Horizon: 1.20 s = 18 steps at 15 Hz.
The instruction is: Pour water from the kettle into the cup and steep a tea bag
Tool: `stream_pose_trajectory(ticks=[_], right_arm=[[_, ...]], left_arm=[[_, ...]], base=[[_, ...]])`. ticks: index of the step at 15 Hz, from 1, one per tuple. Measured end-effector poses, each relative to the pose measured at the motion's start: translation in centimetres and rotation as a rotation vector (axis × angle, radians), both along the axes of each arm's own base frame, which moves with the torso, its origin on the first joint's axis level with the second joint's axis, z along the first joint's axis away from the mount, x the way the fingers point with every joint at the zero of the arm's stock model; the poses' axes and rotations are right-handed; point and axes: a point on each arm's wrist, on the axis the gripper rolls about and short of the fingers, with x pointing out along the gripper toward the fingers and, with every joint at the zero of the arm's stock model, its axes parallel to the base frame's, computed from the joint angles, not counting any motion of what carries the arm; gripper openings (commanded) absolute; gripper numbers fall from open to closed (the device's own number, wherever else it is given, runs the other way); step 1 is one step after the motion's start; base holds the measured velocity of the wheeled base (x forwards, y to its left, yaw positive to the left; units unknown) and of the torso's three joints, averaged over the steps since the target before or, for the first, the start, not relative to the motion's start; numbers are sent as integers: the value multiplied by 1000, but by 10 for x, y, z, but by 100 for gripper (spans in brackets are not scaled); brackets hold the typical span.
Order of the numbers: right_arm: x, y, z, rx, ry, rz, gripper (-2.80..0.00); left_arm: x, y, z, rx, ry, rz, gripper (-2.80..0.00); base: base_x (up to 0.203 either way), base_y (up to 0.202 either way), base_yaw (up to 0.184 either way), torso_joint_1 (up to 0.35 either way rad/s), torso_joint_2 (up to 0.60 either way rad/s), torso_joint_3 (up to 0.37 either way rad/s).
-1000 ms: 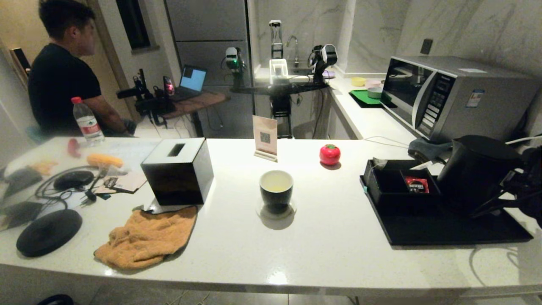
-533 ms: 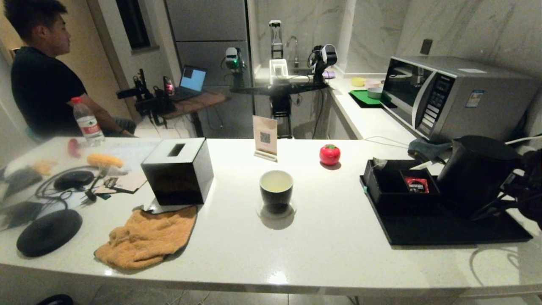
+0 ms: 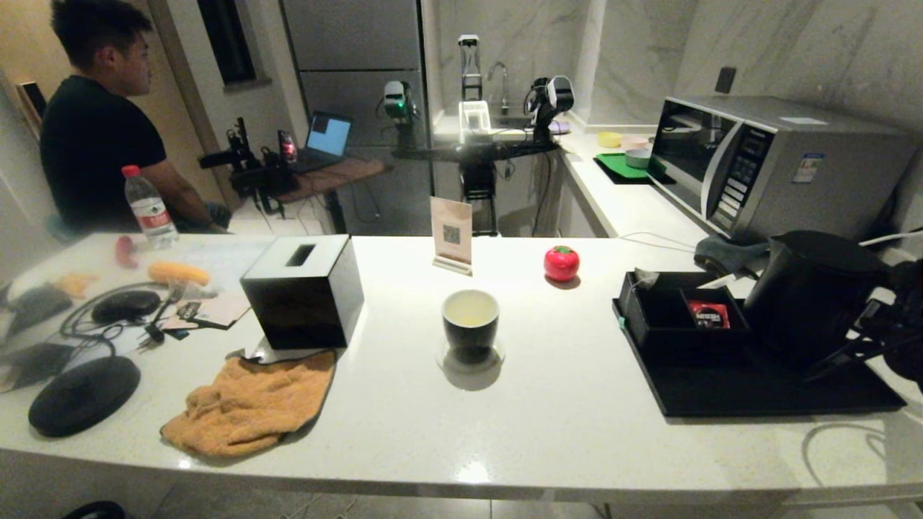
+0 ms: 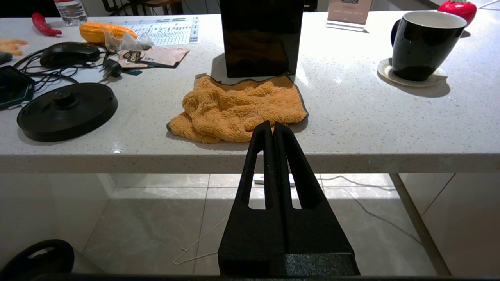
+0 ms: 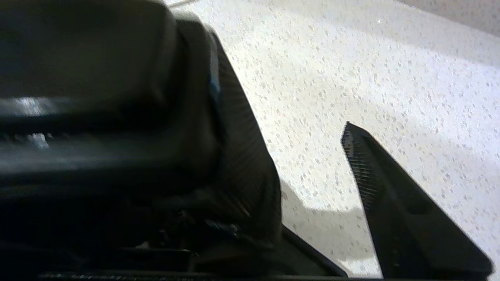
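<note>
The black kettle (image 3: 807, 295) stands upright on the black tray (image 3: 721, 400) at the right of the counter. My right gripper (image 3: 862, 339) is beside its handle at the far right, open and holding nothing. In the right wrist view the kettle (image 5: 117, 117) fills one side, and bare counter shows between it and the one visible finger (image 5: 375, 183) of the right gripper (image 5: 281, 134). The cup (image 3: 470, 324) sits mid-counter on a coaster, also seen in the left wrist view (image 4: 424, 43). A small grey-green tea bag (image 3: 644, 277) rests at the organiser box's far corner. My left gripper (image 4: 273, 127) is parked shut in front of the counter's front edge.
A black organiser box (image 3: 670, 317) on the tray holds a red sachet (image 3: 709, 314). A black tissue box (image 3: 303, 292), an orange cloth (image 3: 249, 404) and the kettle base (image 3: 83, 395) lie to the left. A red tomato-shaped timer (image 3: 562, 262), a card stand (image 3: 452, 234) and a microwave (image 3: 764, 166) stand behind.
My right gripper has opened off the kettle's handle and eased slightly back to the right. The kettle stays put on the tray. The person at the back has shifted.
</note>
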Motion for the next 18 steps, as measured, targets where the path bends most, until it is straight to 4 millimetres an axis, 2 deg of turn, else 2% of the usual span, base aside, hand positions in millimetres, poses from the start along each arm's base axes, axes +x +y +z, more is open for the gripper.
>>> stream_pose_trajectory(ticks=[8, 18], right_arm=[[-14, 5, 0, -5, 16, 1, 0], [-53, 20, 8, -31, 75, 16, 0]], left_arm=[[0, 0, 0, 0, 0, 0, -280], [0, 0, 0, 0, 0, 0, -280]], base=[[0, 0, 0, 0, 0, 0], [0, 0, 0, 0, 0, 0]])
